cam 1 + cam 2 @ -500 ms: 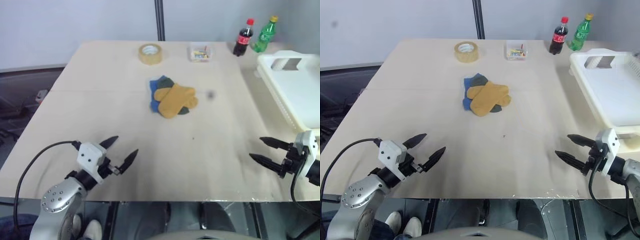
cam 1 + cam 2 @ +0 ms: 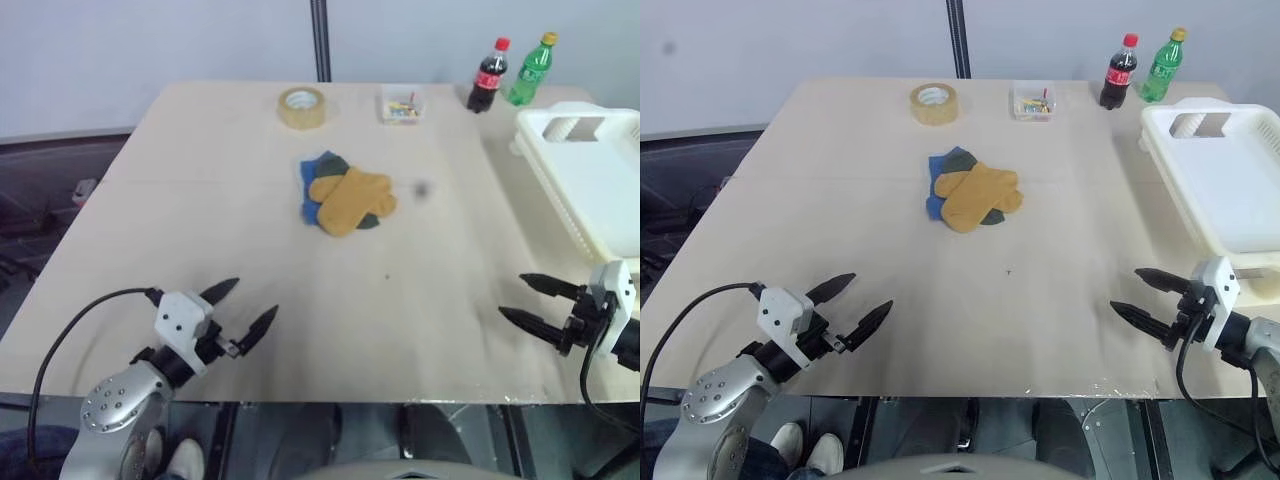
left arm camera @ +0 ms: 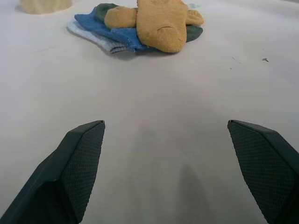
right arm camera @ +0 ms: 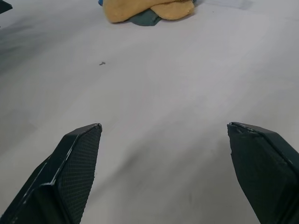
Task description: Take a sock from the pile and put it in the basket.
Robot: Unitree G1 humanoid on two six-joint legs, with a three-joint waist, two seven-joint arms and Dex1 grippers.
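white basket holds nothing; sock on pile.

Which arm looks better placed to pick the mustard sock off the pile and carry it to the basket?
Probably the right. Both grippers, left and right, are open and about equally far from the sock, but the basket sits on the robot's right, just beyond the right gripper, so the carry would be shorter.

Mustard-yellow knitted sock tops blue and dark green socks; slotted plastic basket is white; round tape roll is tan.
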